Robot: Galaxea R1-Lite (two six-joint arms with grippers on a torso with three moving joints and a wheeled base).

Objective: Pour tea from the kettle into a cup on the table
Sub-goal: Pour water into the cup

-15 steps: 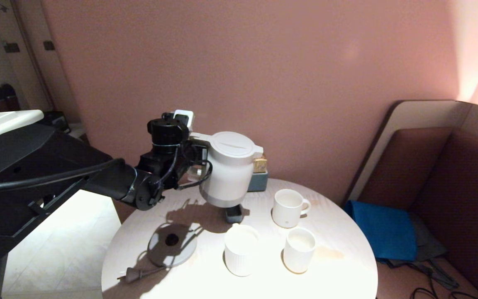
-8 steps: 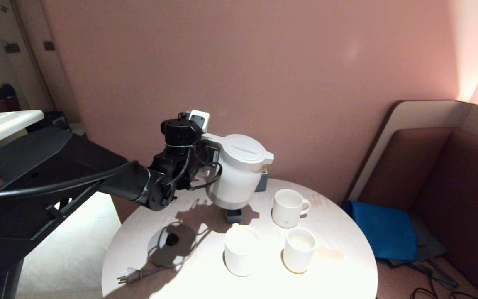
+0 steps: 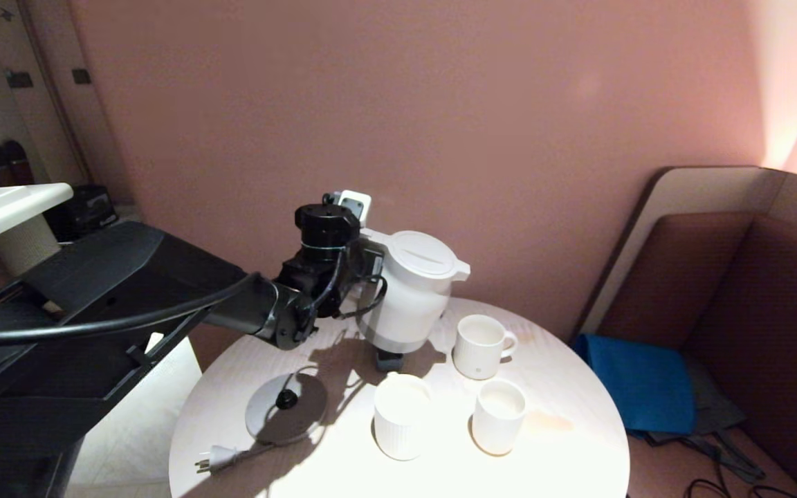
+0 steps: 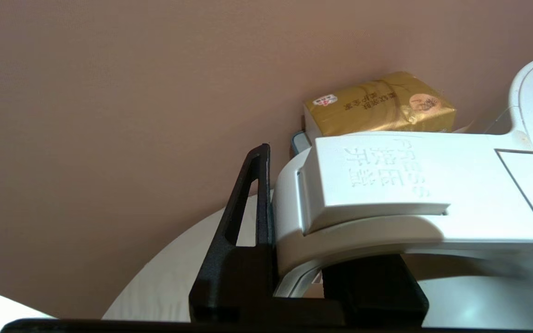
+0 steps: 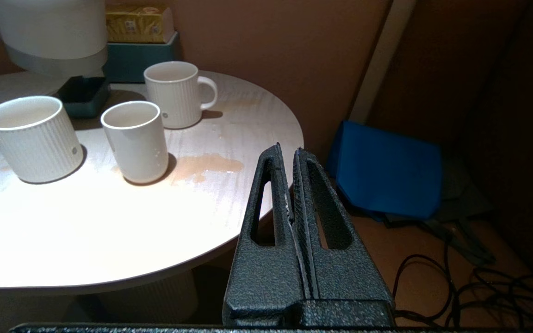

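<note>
The round pale table (image 3: 578,443) bears a ribbed cup (image 3: 402,416), the cup (image 3: 499,417), a handled mug (image 3: 479,346), a grey kettle base (image 3: 286,408), its plug (image 3: 210,459) and a reddish spill (image 5: 206,166).

White kettle (image 3: 409,290) with grey base band, white cup (image 3: 499,417), pale wood-grain table (image 3: 578,443) — blue cloth (image 3: 637,384) beside.

Kettle (image 3: 414,290) above table (image 3: 564,456), behind cup (image 3: 499,417)
</note>
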